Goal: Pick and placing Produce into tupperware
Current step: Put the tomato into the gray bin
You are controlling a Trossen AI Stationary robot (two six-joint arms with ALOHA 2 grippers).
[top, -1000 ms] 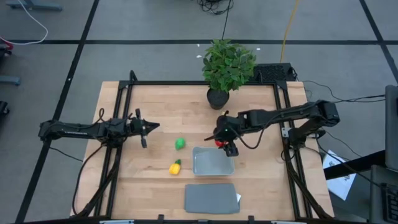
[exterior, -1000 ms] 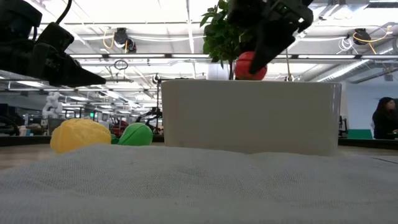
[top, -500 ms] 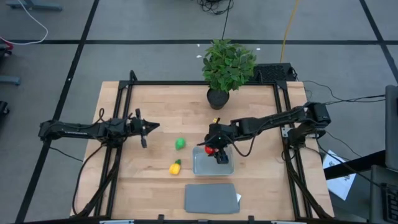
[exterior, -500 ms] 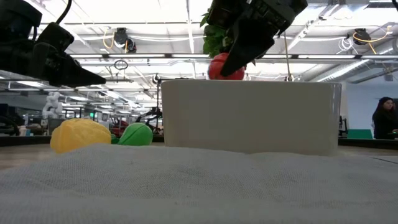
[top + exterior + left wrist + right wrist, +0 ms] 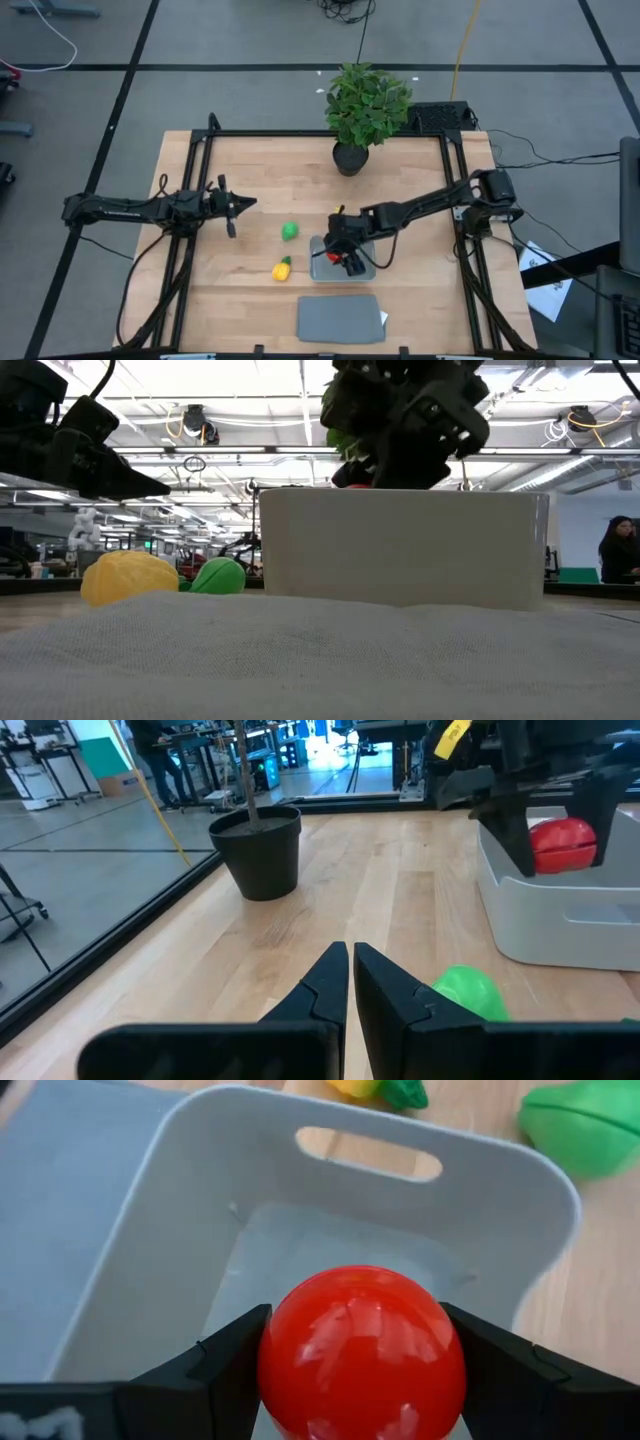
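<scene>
The right hand [image 5: 360,1370] grips the round red produce [image 5: 362,1352] between its fingers directly over the open tupperware [image 5: 150,1230], about level with its rim, so the sound move is to ease down toward the floor, then part the fingers and lift straight up clear of the rim. The green piece [image 5: 290,231] and yellow piece [image 5: 282,268] lie on the table [image 5: 260,170] beside the container. The left hand [image 5: 350,982] waits with fingers nearly closed and empty, pointing toward the green piece.

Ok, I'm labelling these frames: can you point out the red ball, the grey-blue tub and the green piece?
Round red toy ball [image 5: 362,1352]: right wrist view, middle of its front.
Translucent grey-blue plastic tub [image 5: 370,1152]: right wrist view, far wall's handle slot.
Round green toy piece [image 5: 290,231]: high view, its middle.
</scene>
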